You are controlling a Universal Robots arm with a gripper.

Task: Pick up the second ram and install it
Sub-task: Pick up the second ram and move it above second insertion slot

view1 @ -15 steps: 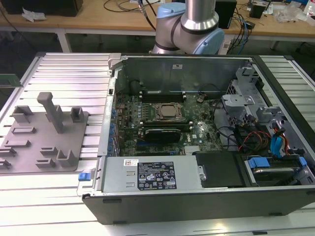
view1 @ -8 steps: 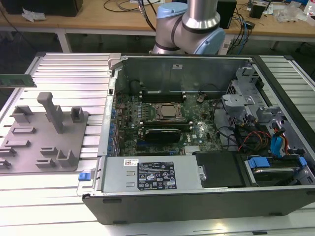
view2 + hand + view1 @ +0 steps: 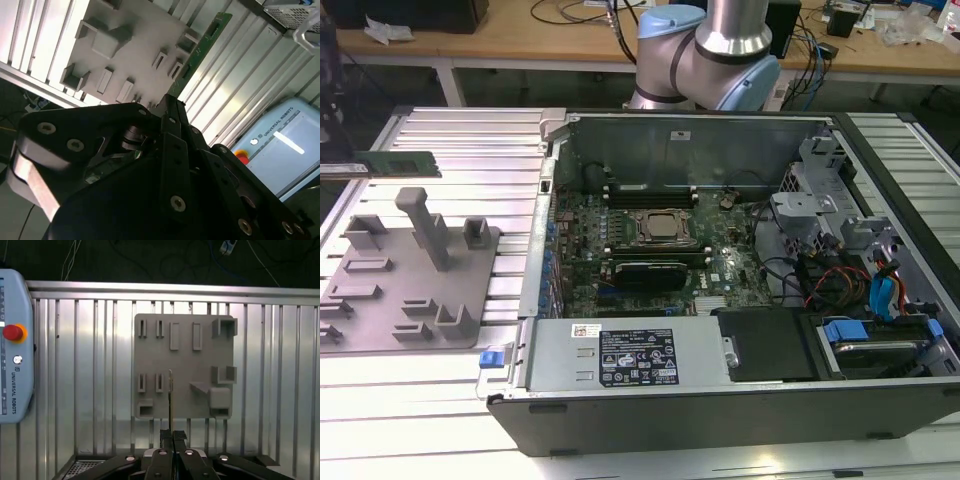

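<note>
gripper (image 3: 172, 435) clenched on the second ram (image 3: 170, 400) above the grey holder tray (image 3: 185, 355)
in both wrist views the black fingers (image 3: 166, 436) pinch the middle of the green stick. in the exterior view it hangs over the ribbed table (image 3: 450, 130) at the exterior view's left, well apart from the open computer case (image 3: 720, 415).

The arm (image 3: 705, 45) shows a blue-grey joint and a silver link at the top middle of the exterior view. In both wrist views the black gripper (image 3: 172, 434) has its fingers (image 3: 172, 135) pressed together, pinching the ram (image 3: 170, 395) between their tips.
</note>
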